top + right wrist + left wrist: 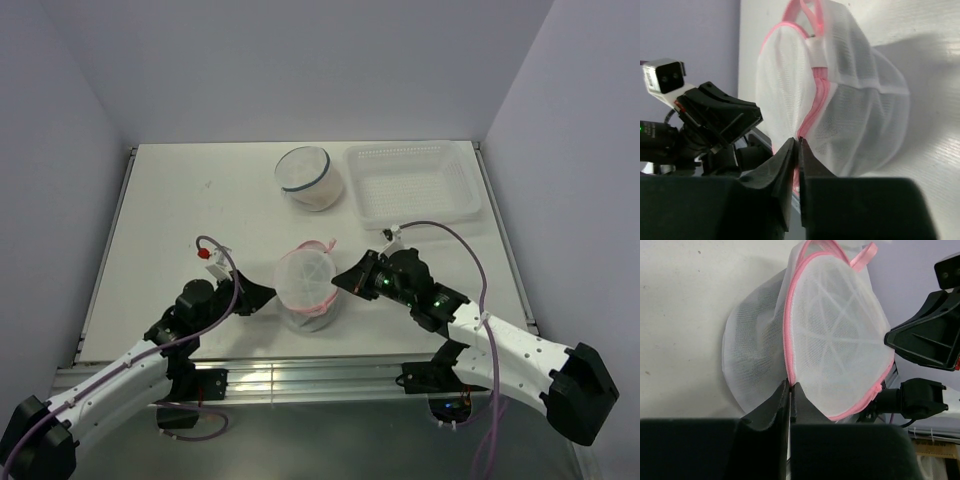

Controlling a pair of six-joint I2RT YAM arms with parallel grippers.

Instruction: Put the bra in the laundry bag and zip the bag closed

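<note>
Mesh laundry bag (308,285), contents unclear; left fingers (771,414) and right fingers (781,172) each pinch its pink zipper (786,340).

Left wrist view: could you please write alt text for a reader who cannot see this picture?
A round white mesh laundry bag with a pink zipper fills the view, resting on a white table. The left gripper has its jaws shut on the zipper seam at the bottom. The black right gripper reaches the bag's right edge.

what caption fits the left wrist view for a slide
Left tool pinched shut on the pink zipper edge of the white mesh laundry bag
</note>
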